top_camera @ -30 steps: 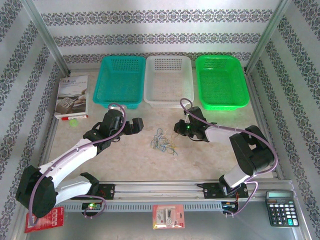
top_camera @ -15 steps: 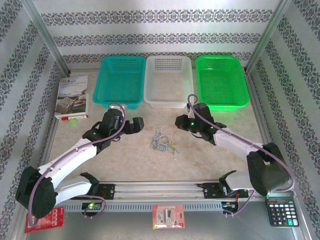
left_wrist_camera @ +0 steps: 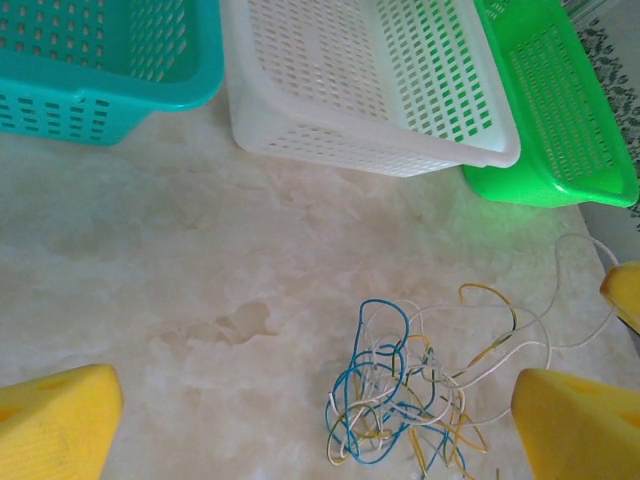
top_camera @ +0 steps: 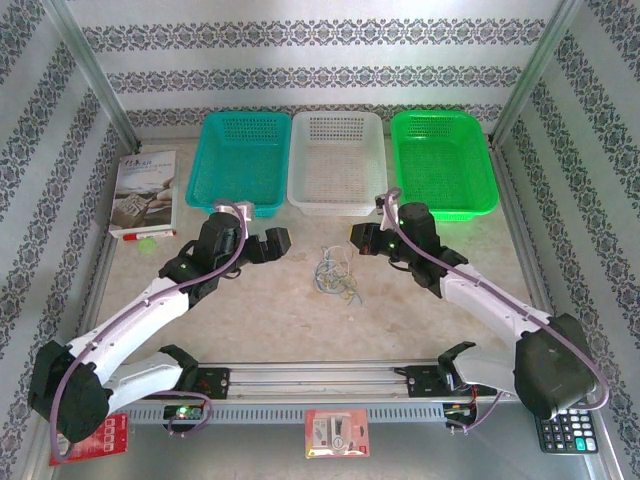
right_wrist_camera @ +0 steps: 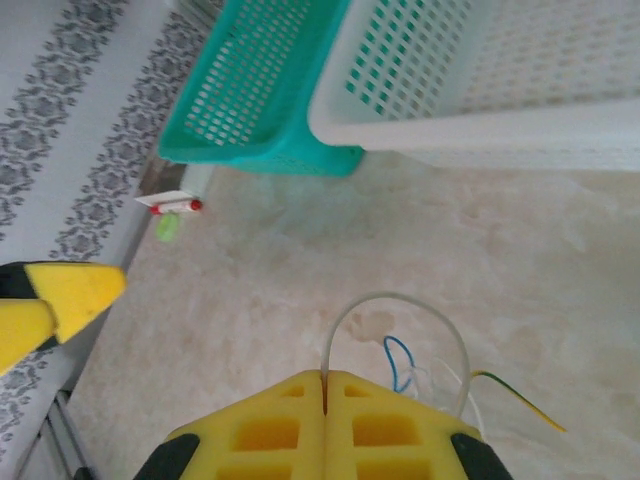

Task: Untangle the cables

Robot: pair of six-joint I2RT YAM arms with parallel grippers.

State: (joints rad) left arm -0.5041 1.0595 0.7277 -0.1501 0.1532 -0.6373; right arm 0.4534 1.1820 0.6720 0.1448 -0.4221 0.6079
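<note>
Shows cables (top_camera: pixel 335 272) tangled in a small heap mid-surface (top_camera: pixel 300 320), just near of the white basket (top_camera: pixel 335 207), a whitish cable (right_wrist_camera: pixel 400 294) pinched in the right tool (right_wrist_camera: pixel 325 385) pressed together beside the heap, the left tool (top_camera: pixel 272 245) spread wide apart to its left.

cables (left_wrist_camera: pixel 395 400): lower loops running off the frame edge | calculator (top_camera: pixel 575 436): hiding partly behind the right arm's elbow (top_camera: pixel 550 365)
</note>
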